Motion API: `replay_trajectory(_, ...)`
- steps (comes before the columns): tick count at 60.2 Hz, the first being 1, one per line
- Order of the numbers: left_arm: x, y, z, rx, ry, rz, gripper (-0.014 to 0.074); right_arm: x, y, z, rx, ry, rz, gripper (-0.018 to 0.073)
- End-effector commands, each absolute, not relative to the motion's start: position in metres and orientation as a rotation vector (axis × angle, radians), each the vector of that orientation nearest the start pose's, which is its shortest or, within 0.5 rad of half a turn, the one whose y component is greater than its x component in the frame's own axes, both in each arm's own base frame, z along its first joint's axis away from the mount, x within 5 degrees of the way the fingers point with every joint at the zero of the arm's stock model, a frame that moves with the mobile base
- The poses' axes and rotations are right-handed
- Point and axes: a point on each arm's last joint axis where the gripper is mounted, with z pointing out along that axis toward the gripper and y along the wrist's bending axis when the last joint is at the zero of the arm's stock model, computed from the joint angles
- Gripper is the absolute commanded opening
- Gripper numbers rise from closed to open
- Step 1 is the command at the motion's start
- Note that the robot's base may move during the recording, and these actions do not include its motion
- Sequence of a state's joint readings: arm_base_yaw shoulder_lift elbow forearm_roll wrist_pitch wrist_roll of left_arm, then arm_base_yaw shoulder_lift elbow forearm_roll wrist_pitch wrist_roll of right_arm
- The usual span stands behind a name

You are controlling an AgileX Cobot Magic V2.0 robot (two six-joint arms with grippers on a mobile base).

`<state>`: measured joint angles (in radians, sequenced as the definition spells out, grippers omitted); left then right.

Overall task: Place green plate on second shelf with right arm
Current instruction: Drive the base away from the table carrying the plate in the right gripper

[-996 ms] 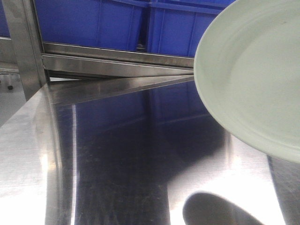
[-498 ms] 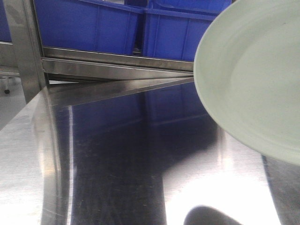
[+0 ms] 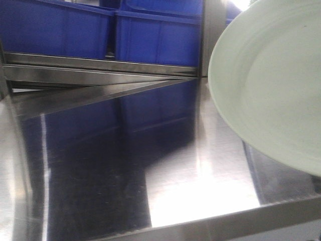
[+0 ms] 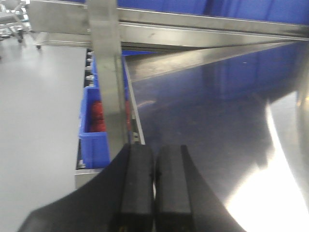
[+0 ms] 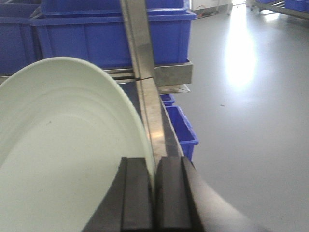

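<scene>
1. Sage-green plate (image 3: 271,85), pinched at its rim by the right fingers (image 5: 145,191), hangs tilted over the right side of the steel shelf (image 3: 100,165). It looks stiff, smooth and breakable, and the rim is the only hold.
2. Left fingers (image 4: 147,188) are pressed together, empty.
3. Polished steel may let it slide. An upright post (image 5: 145,72) stands close, with blue crates (image 3: 150,35) behind.

- The green plate (image 5: 58,159) in my right gripper (image 5: 153,193) looks matt and smooth, with faint rings.
- My pads (image 5: 136,193) are dull black and rubber-like.
- The shelf (image 3: 100,165) is brushed metal, mirror-glossy and finely scratched.
- The crates (image 3: 155,42) are smooth blue plastic.
</scene>
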<state>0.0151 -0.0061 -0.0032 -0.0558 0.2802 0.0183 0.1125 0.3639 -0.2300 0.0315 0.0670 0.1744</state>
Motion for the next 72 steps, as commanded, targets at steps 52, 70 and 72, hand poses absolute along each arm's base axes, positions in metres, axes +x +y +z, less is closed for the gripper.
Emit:
replay_trajectory(52,0.0552,-0.0004,0.1841,-0.034,1.693,-0.03,0.0124,0.0922,0.0098,0.281,0.077,1.545,0.246,0.0055)
replay_trajectory(70,0.0552,-0.0004,0.1841,-0.034,1.693,-0.03,0.0124,0.0922,0.0098,0.281,0.077,1.545,0.246,0.0055)
replay_trajectory(72,0.0552,-0.0004,0.1841,-0.034,1.693,-0.03,0.0124,0.0922,0.0098,0.281,0.077,1.545,0.246,0.0055)
